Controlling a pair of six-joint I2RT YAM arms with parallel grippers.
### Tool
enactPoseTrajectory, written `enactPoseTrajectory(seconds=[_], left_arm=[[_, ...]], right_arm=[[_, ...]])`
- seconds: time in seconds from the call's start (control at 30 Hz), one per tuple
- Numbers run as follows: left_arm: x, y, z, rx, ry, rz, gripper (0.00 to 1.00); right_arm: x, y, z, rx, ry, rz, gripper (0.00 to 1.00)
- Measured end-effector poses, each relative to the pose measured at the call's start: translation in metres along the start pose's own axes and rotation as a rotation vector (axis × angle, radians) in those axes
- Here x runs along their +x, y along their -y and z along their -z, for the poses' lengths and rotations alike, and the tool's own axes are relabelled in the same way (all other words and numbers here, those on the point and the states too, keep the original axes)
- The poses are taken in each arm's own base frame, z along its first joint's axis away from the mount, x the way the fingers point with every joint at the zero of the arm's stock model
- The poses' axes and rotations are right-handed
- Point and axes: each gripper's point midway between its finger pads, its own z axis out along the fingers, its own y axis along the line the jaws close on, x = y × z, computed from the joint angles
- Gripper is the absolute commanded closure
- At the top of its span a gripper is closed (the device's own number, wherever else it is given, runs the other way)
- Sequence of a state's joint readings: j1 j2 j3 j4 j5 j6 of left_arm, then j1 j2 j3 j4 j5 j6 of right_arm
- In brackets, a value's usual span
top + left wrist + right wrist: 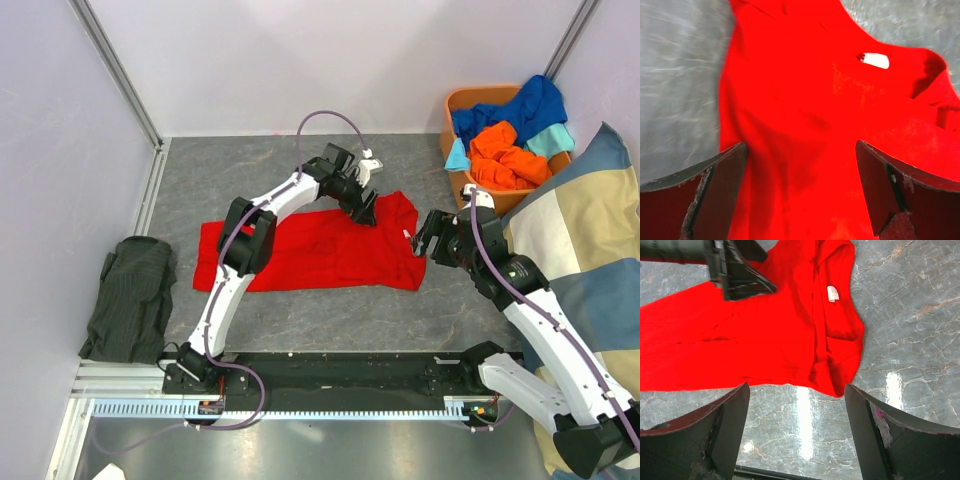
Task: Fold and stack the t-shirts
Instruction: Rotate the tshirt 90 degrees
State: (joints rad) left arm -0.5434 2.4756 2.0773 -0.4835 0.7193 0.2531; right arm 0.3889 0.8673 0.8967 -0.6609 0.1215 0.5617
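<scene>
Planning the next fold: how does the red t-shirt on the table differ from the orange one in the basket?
The red t-shirt lies spread out on the table; the orange t-shirt sits crumpled in the basket among blue and teal fabric. The left gripper and right gripper hover at the red one; none is near the orange one. Neither is fully folded.

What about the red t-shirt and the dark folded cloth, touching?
Apart. The top view shows a strip of bare table between the red t-shirt and the dark folded cloth.
</scene>
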Motion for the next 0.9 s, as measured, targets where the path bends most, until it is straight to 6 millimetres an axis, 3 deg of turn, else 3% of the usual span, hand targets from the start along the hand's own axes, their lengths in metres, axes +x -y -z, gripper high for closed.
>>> enactPoseTrajectory(seconds=[0.1, 0.4, 0.67, 0.9], left_arm=[[0.003, 0.001, -0.009, -0.010, -0.016, -0.006, 0.10], [-0.008, -0.019, 0.001, -0.084, -0.010, -0.008, 0.11], [-0.031, -0.030, 0.010, -0.144, 0.023, -0.041, 0.14], [-0.014, -0.038, 0.004, -0.171, -0.021, -0.018, 0.19]], right_arm=[[0.001, 0.001, 0.002, 0.000, 0.000, 0.000, 0.15], [0.003, 0.002, 0.002, 0.004, -0.007, 0.002, 0.15], [0.004, 0.003, 0.002, 0.005, -0.008, 0.006, 0.14], [0.004, 0.004, 0.002, 0.008, -0.008, 0.010, 0.14]])
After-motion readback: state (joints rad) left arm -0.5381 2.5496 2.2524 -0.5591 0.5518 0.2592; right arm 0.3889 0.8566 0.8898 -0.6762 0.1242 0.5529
